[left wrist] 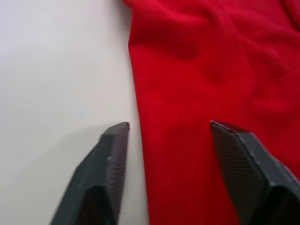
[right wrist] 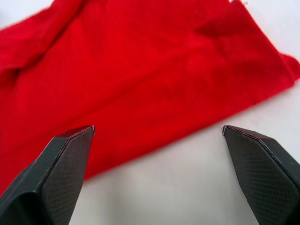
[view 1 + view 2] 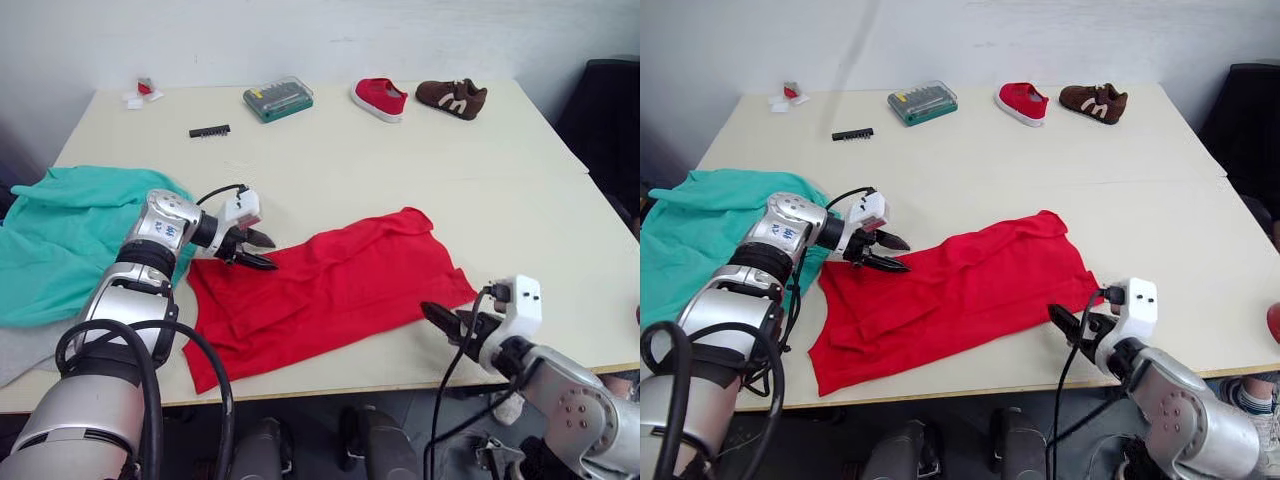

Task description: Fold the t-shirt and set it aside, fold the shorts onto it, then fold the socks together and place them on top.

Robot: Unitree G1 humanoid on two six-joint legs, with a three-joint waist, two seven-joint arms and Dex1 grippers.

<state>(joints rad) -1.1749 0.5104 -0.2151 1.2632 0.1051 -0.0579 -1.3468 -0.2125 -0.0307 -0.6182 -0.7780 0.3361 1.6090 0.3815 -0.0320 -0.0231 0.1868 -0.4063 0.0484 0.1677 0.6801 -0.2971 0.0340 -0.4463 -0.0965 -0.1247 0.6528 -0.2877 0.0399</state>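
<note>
Red t-shirt (image 3: 330,290) flat on table (image 3: 400,170); left gripper (image 3: 262,250) and right gripper (image 3: 440,318), both spread empty, at its edges.

No readable text, label or number anywhere; white side mark on brown shoe (image 3: 452,98) illegible.

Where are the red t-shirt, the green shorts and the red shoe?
t-shirt (image 3: 330,285): left eye view, middle of the cloth.
shorts (image 3: 60,240): left eye view, middle of the fabric.
red shoe (image 3: 380,98): left eye view, its upper.
</note>
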